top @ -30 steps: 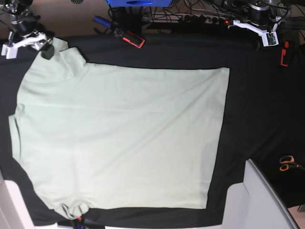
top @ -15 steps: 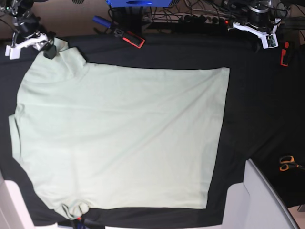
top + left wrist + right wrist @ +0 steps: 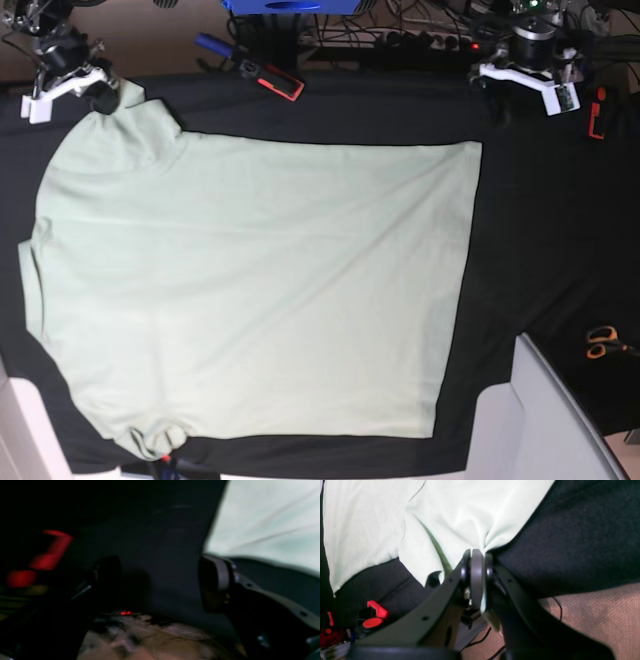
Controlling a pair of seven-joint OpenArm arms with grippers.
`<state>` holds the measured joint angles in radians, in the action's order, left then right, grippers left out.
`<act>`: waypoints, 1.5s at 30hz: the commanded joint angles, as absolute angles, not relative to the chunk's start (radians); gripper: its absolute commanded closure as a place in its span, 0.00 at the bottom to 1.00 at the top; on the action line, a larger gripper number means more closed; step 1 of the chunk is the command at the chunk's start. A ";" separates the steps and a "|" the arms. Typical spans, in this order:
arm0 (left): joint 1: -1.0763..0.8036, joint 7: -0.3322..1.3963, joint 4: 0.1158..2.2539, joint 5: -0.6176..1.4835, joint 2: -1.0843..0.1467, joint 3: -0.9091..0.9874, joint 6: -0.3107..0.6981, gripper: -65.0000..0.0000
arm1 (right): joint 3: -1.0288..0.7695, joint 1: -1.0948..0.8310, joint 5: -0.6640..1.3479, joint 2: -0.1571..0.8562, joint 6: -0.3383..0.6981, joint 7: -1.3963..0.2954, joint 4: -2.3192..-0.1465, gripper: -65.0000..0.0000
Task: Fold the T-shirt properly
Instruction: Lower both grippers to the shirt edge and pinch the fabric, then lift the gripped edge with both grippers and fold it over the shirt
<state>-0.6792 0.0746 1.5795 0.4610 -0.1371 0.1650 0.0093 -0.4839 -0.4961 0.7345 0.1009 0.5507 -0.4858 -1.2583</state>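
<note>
The pale mint-green T-shirt (image 3: 250, 280) lies spread flat on the black table (image 3: 540, 230), with its hem toward the right. My right gripper (image 3: 101, 97) is at the far left corner, shut on the edge of the upper sleeve. The right wrist view shows its pads (image 3: 477, 562) pinching a fold of the T-shirt (image 3: 450, 512). My left gripper (image 3: 498, 98) hovers at the far right, just beyond the hem's top corner. In the blurred left wrist view it is open and empty (image 3: 160, 582), with the T-shirt (image 3: 270, 522) at the upper right.
A red-and-black tool (image 3: 272, 80) lies at the table's far edge, a red clip (image 3: 596, 115) at the far right, orange-handled scissors (image 3: 603, 342) at the right. A grey-white panel (image 3: 540, 420) rises at the front right. Cables lie behind the table.
My right gripper has moved down a little and shut, staying at the sleeve edge. My left arm has swung left, toward the hem's top corner.
</note>
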 commanded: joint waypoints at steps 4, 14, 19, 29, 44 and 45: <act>-0.618 0.053 1.481 0.613 -0.219 0.090 -0.002 0.25 | -0.486 -0.506 0.730 0.108 0.553 -0.495 -1.265 1.00; -0.483 0.051 1.363 0.736 -0.231 -0.024 -0.002 0.25 | -0.486 -0.507 0.728 0.130 0.553 -0.495 -1.265 1.00; -0.447 0.051 1.348 0.737 -0.220 -0.077 -0.002 0.26 | -0.486 -0.507 0.728 0.130 0.553 -0.495 -1.265 1.00; -0.407 0.051 1.305 0.739 -0.219 -0.199 -0.002 0.31 | -0.486 -0.507 0.728 0.130 0.553 -0.495 -1.264 1.00; -0.414 0.051 1.313 0.739 -0.217 -0.191 -0.004 1.00 | -0.486 -0.510 0.727 0.133 0.553 -0.495 -1.270 1.00; -0.415 0.051 1.316 0.739 -0.217 -0.191 -0.004 1.00 | -0.486 -0.516 0.727 0.142 0.553 -0.495 -1.271 1.00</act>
<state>-0.4042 0.0299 1.3071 0.7319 -0.2157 -0.1898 -0.0025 -0.4808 -0.5026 0.7326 0.1230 0.5537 -0.4931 -1.2594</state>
